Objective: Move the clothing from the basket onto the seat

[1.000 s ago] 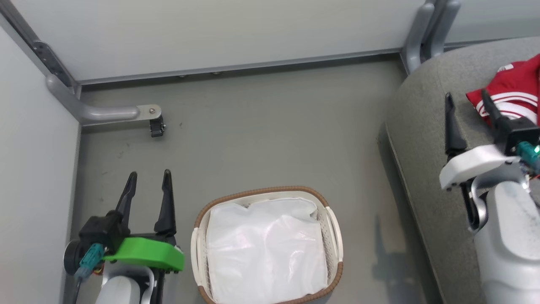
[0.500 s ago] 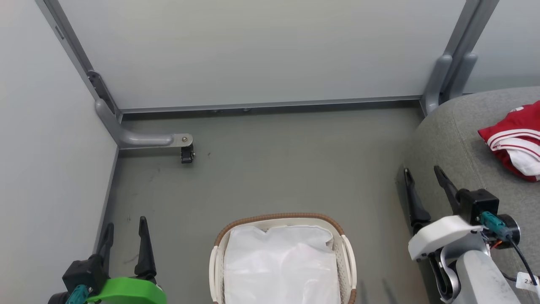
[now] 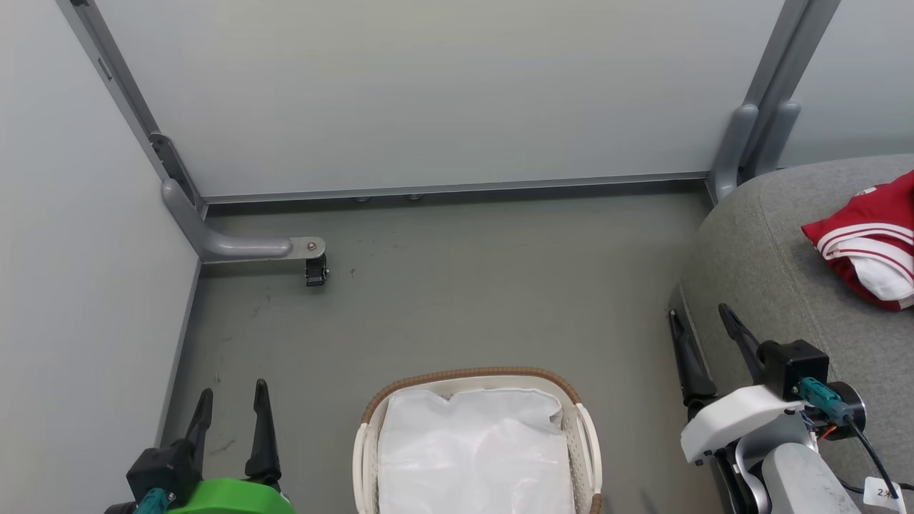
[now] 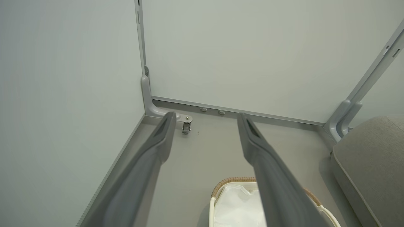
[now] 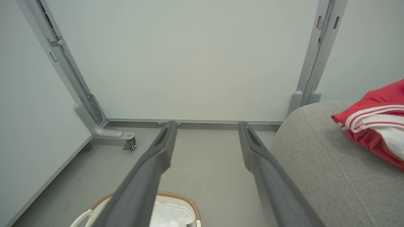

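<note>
Red clothing point(image 3: 867, 243) with white stripes lies on the grey seat point(image 3: 771, 278) at the right edge; it also shows as clothing point(image 5: 375, 126) on the seat point(image 5: 318, 164) in the right wrist view. The basket point(image 3: 477, 378) stands on the floor at bottom centre, holding just its white liner point(image 3: 475, 453); I see no red fabric in it. My left gripper point(image 3: 232, 400) is open at the lower left, beside the basket. My right gripper point(image 3: 700, 321) is open at the seat's left edge, empty. Each wrist view shows part of the basket rim point(image 4: 233, 180) point(image 5: 176, 196).
Pale wall panels close off the back and left. A grey bracket with a small castor point(image 3: 314, 270) sticks out from the left corner. Grey posts point(image 3: 757, 135) stand at the back right beside the seat. Grey floor point(image 3: 464, 285) lies between basket and wall.
The head camera has tilted up, so everything sits lower in the picture. My right gripper has drawn back from beside the clothing to the seat's left edge, still open.
</note>
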Robot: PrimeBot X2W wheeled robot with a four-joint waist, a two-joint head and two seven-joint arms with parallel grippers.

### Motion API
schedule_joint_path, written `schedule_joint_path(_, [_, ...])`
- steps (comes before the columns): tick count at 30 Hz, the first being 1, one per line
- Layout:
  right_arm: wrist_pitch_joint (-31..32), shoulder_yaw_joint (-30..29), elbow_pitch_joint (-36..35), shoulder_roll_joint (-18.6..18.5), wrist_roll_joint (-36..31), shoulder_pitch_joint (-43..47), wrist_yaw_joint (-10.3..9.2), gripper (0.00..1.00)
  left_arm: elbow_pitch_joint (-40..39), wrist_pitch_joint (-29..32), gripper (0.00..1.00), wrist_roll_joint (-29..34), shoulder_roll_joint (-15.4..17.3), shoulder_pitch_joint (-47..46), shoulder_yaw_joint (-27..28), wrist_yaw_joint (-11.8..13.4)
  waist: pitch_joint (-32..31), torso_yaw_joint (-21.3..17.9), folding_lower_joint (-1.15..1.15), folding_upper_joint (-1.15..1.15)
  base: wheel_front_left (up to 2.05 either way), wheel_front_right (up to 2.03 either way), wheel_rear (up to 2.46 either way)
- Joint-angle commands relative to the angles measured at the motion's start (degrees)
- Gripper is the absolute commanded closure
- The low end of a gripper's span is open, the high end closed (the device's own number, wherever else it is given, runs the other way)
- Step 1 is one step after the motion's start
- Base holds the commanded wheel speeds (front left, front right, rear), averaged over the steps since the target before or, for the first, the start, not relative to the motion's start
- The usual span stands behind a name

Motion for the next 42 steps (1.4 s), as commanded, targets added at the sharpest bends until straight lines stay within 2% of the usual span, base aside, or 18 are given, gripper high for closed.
schedule_joint_path(1, [-0.13, 0.00, -0.25, -0.20, 0.44, 0.51, -0.04, 0.00, 0.06, -0.03, 0.00, -0.44, 0.06, 0.34, 0.13, 0.30, 0.00, -0.01, 0.00, 0.00, 0.00, 0.00, 0.00])
schedule_joint_path(6, [-0.13, 0.06, -0.48, -0.20, 0.45, 0.97, -0.04, 0.00, -0.28, -0.02, 0.00, -1.10, 0.05, 0.31, 0.26, 0.11, 0.01, 0.14, 0.00, 0.00, 0.00, 0.00, 0.00])
schedule_joint_path(7, [0.02, 0.04, -0.13, 0.02, 0.16, 0.17, 0.00, 1.00, 0.05, 0.02, 1.00, -1.19, -0.01, -0.01, 0.02, 0.14, 0.01, 0.09, 0.00, 0.00, 0.00, 0.00, 0.00])
schedule_joint_path(11, [0.56, -0.17, 1.58, 0.44, 0.93, 1.01, 0.00, 1.00, 1.86, 0.35, 1.00, -2.19, -0.21, -0.02, 0.05, 0.11, 0.00, 0.07, 0.00, 0.00, 0.00, 0.00, 0.00])
schedule_joint_path(25, [4.53, -1.44, -0.61, 0.32, 16.46, 1.75, 0.00, 1.00, 0.73, 4.34, 1.00, -16.13, -0.15, -1.41, 1.58, -0.40, -0.03, -0.03, 0.00, 0.00, 0.00, 0.00, 0.00])
schedule_joint_path(42, [8.33, -2.62, -2.84, 0.19, 31.83, 2.62, -0.01, 1.00, -0.46, 8.24, 1.00, -29.98, -0.09, -2.78, 3.07, -0.90, -0.07, -0.15, 0.00, 0.00, 0.00, 0.00, 0.00])
